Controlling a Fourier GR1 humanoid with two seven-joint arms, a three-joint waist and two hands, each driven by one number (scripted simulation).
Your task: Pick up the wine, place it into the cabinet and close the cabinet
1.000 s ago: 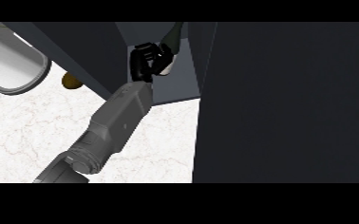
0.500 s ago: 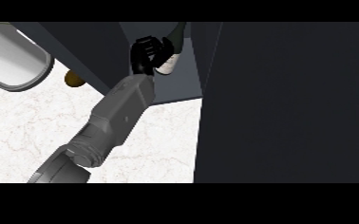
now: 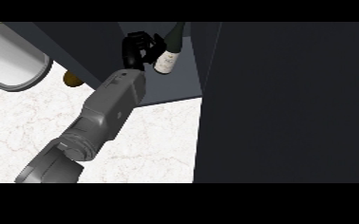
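Over the last second the left hand (image 3: 132, 47) has slid off to the left of the wine bottle (image 3: 165, 62), so the bottle's pale label, half hidden behind the fingers before, now shows in full. The bottle itself stands where it stood, inside the cabinet (image 3: 175, 88), on its grey floor towards the back, and leans a little to the right as seen from the head. It is dark glass with a slim neck rising to the top of the view and a cream label low on its body. The hand's black fingers are curved and parted, with bare cabinet floor showing between thumb and fingers. I'd say it has let go and holds nothing, though a fingertip may be brushing the bottle's left side; I cannot tell that for sure. The grey forearm (image 3: 112, 99) reaches in from the lower left across the white marbled desk (image 3: 154, 142). So picking up and placing look done. What seems left is to draw the arm clear and swing shut the big dark panel on the right (image 3: 280, 104), which I take for the open cabinet door. The right hand does not show.
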